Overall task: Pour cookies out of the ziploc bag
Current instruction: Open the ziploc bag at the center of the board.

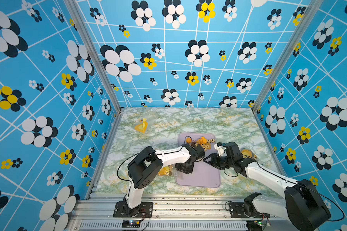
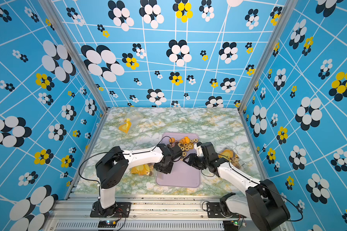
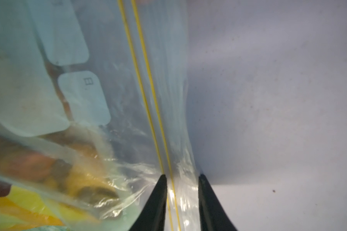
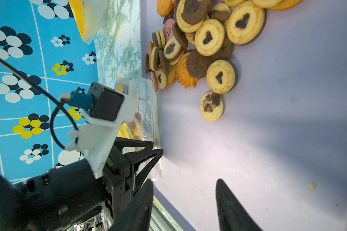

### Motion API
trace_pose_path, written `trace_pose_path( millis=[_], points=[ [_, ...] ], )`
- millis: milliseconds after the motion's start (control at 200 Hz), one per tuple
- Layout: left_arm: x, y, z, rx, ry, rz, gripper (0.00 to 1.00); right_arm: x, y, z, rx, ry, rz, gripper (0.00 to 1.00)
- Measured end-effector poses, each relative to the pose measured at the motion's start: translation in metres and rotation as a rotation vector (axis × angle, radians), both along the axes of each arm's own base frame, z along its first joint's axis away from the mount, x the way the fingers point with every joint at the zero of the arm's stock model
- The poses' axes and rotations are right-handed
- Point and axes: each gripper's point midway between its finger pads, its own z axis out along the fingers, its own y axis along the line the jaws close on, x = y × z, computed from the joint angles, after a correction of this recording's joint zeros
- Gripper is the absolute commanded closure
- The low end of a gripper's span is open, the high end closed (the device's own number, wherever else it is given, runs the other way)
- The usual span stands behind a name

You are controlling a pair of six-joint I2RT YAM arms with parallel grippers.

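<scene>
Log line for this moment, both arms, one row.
left gripper: jaws astride ziploc bag zip edge, grip unclear | right gripper: open, empty, over tray | cookies: heap on tray | more inside ziploc bag

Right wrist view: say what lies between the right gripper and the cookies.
Only bare purple tray, up to the nearest cookie; the right wrist view shows it.
</scene>
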Motion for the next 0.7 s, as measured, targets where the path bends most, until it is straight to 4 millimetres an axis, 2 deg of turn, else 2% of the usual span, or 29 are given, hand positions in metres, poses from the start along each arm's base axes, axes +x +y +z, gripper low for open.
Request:
trace_pose_path(
  millis=[140, 450, 570, 705],
  points=[
    [0.000, 0.000, 0.000, -0.002, -0.001, 0.003, 0.83, 0.000, -0.001, -0.004, -0.005, 0.012, -0.002, 0.47],
    [-0.002, 0.003, -0.001, 0.005, 0.002, 0.003, 0.91, -0.005, 0.002, -0.015, -0.008, 0.057, 0.022, 0.49],
    [-0.002, 0.005, 0.005, -0.010, -0.008, 0.002, 0.94, -0.006, 0.005, -0.021, -0.006, 0.086, 0.044, 0.53],
    [0.000, 0.005, 0.019, -0.049, -0.035, 0.008, 0.94, -0.002, 0.012, -0.017, 0.009, 0.087, 0.065, 0.57]
  ],
)
